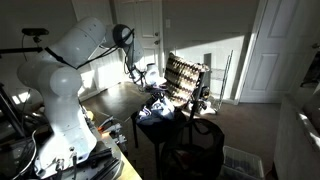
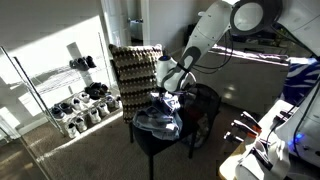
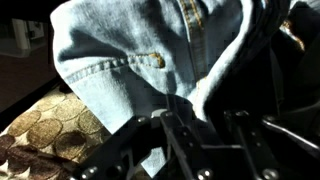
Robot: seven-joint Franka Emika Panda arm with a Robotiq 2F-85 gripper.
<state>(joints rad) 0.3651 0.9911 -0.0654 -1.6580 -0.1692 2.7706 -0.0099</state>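
A pair of light blue denim jeans fills the wrist view, with a seam and a brass rivet showing. A fold of them runs down between my fingers. My gripper has its fingers partly open and closing on that fold. In both exterior views the gripper hangs just above a black chair. The rest of the jeans lies heaped on the chair seat. A brown cloth with a circle pattern is beside the jeans.
A brown patterned cushion leans against the chair back. A wire shoe rack with several shoes stands by the sunlit wall. White doors close the back of the room. A cluttered bench stands near the robot base.
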